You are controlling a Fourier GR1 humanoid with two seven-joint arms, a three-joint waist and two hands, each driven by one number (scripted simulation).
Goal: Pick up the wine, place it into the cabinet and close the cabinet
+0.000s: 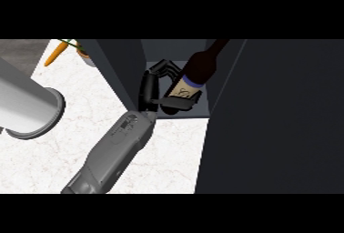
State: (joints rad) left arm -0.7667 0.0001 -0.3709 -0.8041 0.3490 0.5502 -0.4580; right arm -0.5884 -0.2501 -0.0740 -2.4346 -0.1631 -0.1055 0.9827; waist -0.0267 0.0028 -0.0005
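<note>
I have the right hand (156,86) curled round the wine bottle (194,73), inside the open cabinet (121,77). I'd settle it upright on the shelf before letting go, keeping clear of the door (275,118).

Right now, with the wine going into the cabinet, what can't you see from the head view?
- Wine bottle: its base is hidden behind the hand, so whether it rests on the shelf is unclear.
- Cabinet: its dark panel fills the right side, hiding whatever is behind it.
- Other hand: out of view.
- Carrot: cut by the top edge of the view.
</note>
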